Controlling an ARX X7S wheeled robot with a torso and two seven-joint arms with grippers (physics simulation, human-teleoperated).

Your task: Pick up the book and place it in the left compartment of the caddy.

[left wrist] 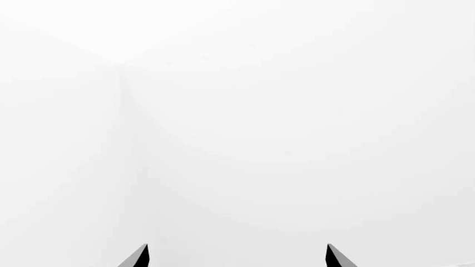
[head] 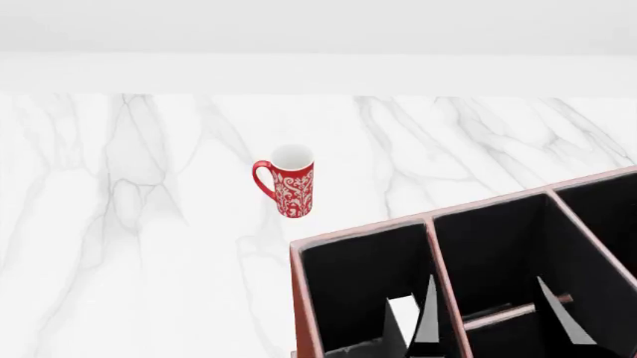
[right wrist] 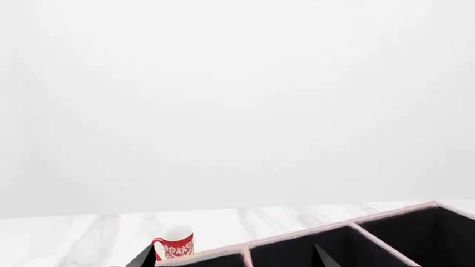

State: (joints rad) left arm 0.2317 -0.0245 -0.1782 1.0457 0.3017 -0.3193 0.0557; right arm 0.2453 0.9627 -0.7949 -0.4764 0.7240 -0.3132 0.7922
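Note:
The reddish-brown caddy (head: 298, 298) with pale pink rims fills the lower right of the head view. In its left compartment (head: 348, 283), a white strip that looks like the book's (head: 403, 317) page edges stands near the bottom edge; the black cover blends into the black lining. My right gripper (head: 485, 282) hovers open over the caddy with nothing between its fingers. The right wrist view shows it (right wrist: 231, 257) open above the caddy's far rim (right wrist: 297, 236). My left gripper (left wrist: 237, 257) is open, facing a blank white wall, and is out of the head view.
A tall red patterned mug (head: 289, 183) stands on the white marble counter (head: 149, 224) beyond the caddy's left corner, also in the right wrist view as the mug (right wrist: 177, 245). Right of the left compartment a crossbar (head: 512, 312) splits smaller sections. A white wall backs the counter.

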